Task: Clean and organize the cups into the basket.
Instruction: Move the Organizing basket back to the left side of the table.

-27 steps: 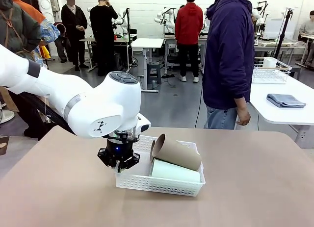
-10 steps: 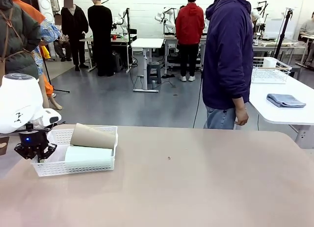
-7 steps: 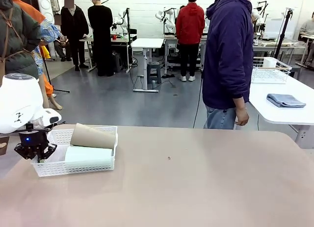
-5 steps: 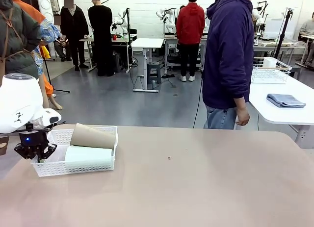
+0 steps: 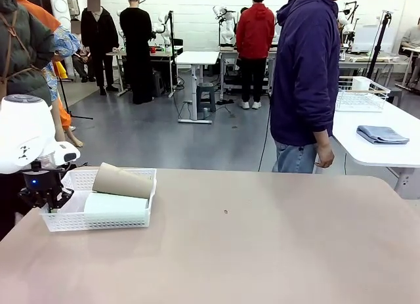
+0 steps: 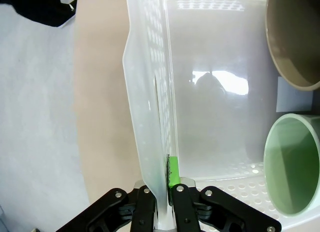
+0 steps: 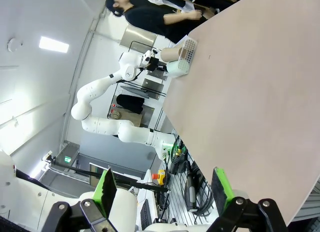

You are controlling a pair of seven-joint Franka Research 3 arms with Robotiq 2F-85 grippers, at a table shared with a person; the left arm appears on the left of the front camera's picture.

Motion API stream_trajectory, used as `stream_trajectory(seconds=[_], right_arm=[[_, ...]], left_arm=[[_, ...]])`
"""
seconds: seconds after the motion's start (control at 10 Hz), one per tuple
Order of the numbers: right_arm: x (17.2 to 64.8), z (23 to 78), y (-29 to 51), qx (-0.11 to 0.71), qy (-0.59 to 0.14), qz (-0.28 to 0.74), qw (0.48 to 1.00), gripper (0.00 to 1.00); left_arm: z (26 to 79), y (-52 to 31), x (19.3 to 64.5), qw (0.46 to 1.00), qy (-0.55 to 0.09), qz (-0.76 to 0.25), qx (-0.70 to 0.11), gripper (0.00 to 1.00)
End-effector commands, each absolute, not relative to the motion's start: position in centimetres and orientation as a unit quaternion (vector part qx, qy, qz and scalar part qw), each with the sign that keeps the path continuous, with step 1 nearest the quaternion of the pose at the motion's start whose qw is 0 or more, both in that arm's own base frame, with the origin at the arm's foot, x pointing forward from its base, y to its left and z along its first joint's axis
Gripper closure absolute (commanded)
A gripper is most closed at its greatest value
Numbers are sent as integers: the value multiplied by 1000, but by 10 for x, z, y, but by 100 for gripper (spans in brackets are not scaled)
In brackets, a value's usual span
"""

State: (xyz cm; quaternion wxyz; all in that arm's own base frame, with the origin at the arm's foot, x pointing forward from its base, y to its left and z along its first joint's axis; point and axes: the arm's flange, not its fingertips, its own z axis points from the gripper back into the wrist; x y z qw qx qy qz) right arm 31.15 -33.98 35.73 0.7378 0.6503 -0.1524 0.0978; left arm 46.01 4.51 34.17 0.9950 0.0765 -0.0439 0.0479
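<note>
At the left edge of the front view, the basket is being gripped at its end wall by the clenched left gripper. The tan cup and mint cup are being carried inside, lying side by side. The right gripper is being kept released, its fingers wide apart.

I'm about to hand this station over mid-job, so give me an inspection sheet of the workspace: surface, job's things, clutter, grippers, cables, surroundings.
Surface: tan table, one small dark speck near its middle.
Job's things: white lattice basket at the table's left end; tan-brown cup and mint green cup lie on their sides inside, the brown one partly on top.
Clutter: nothing seen.
Grippers: left gripper jaws shut on the basket's side wall; right gripper jaws open, holding nothing, off the table's edge.
Cables: nothing seen on the table.
Surroundings: person in a purple hoodie at the far side; neighbouring white table with a wire basket and a folded grey cloth.
</note>
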Motion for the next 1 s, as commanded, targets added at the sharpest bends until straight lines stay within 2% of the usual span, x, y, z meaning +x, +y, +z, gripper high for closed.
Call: stream_trajectory(seconds=[0.0, 0.5, 0.6, 0.7, 0.8, 0.9], right_arm=[[312, 357, -340, 648, -158, 98, 739, 0], [312, 357, -340, 648, -158, 98, 739, 0], [312, 357, -340, 648, -158, 98, 739, 0], [312, 357, -340, 648, -158, 98, 739, 0], [312, 357, -340, 648, -158, 98, 739, 0], [312, 357, -340, 648, -158, 98, 739, 0]], left_arm=[[335, 74, 481, 994, -30, 26, 102, 96], [334, 91, 500, 994, -13, -3, 107, 96], [332, 91, 500, 994, -15, -8, 106, 89], [333, 90, 500, 995, -15, -10, 98, 38], [335, 90, 498, 995, -15, -7, 98, 31], [336, 91, 498, 995, -16, -8, 100, 0]])
